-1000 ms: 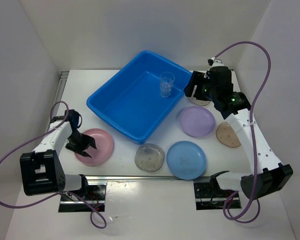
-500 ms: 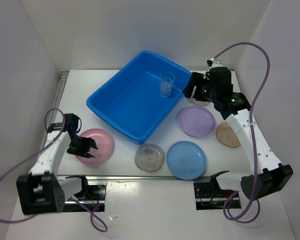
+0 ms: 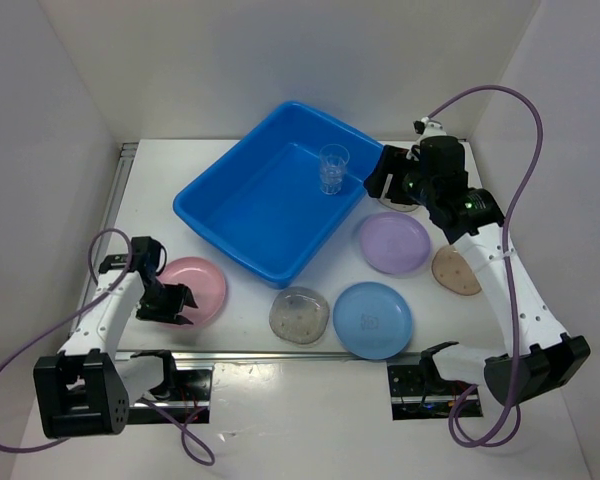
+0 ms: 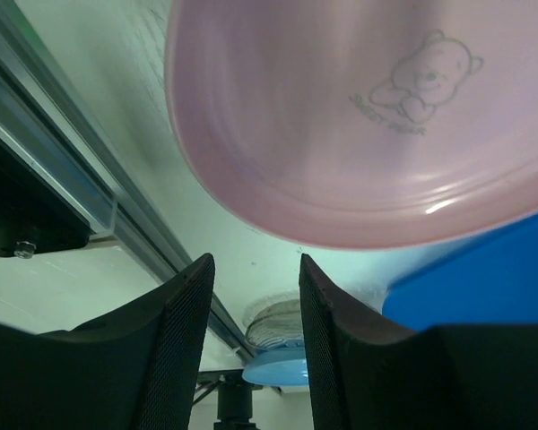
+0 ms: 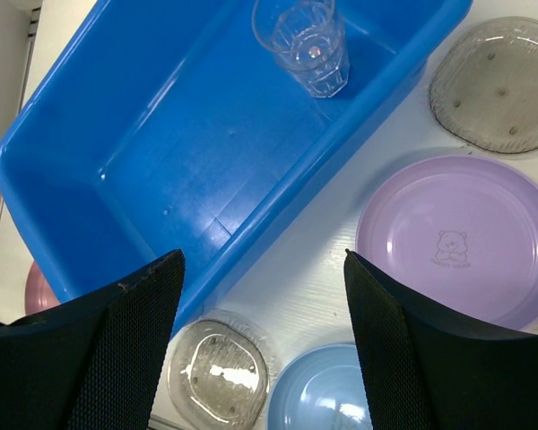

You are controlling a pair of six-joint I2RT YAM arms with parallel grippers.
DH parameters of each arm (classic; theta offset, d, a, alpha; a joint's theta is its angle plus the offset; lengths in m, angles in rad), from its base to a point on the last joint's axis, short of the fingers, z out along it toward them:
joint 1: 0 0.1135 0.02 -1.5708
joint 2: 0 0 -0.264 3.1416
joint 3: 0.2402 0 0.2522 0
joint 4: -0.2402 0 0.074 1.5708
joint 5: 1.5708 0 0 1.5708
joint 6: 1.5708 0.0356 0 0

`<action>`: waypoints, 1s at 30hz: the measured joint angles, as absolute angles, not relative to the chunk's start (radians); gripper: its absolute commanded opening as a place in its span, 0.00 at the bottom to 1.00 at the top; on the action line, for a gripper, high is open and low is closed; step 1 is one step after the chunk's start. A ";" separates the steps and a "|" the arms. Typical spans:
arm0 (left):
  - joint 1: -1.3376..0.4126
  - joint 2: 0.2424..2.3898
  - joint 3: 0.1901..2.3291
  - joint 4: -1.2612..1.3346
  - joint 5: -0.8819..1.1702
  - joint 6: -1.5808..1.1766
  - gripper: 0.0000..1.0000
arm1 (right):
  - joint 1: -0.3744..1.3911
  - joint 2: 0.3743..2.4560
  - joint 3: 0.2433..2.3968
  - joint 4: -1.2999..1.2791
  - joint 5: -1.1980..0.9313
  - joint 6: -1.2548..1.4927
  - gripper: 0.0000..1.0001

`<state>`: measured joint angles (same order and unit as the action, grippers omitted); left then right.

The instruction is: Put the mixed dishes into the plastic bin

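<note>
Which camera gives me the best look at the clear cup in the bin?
Right wrist: the cup stands upright in the blue bin, close and sharp. Top external shows it small. Left wrist does not show it.

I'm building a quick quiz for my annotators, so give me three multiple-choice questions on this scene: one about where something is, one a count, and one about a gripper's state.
1. Where does the clear cup stand?
A) inside the blue bin
B) on the lavender plate
C) beside the pink plate

2. How many round coloured plates lie outside the bin?
A) one
B) three
C) five

3. How is the left gripper?
A) shut on the cup
B) shut on the pink plate
C) open and empty

Answers:
1 A: the cup stands upright on the bin's floor.
2 B: the pink plate, the lavender plate and the blue plate are the three round ones outside the bin.
3 C: the wrist view shows its fingers apart at the pink plate's edge, with nothing between them.
</note>
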<state>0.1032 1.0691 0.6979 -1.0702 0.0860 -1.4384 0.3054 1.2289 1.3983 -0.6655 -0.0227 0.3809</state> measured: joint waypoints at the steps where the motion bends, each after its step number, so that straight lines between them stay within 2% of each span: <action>1: 0.103 1.081 0.698 -1.069 0.078 -1.440 0.51 | 0.305 1.227 1.398 -0.665 -0.023 0.381 0.77; 8: 0.068 1.139 0.695 -1.053 0.031 -1.450 0.51 | 0.305 1.223 1.398 -0.665 -0.023 0.381 0.77; 18: -0.078 1.348 0.696 -1.004 -0.007 -1.502 0.52 | 0.305 1.223 1.399 -0.665 -0.023 0.381 0.77; 25: -0.094 1.396 0.696 -0.942 -0.009 -1.536 0.52 | 0.305 1.223 1.398 -0.665 -0.022 0.381 0.77; 30: -0.095 1.419 0.698 -0.901 0.002 -1.548 0.41 | 0.305 1.223 1.399 -0.666 -0.022 0.380 0.77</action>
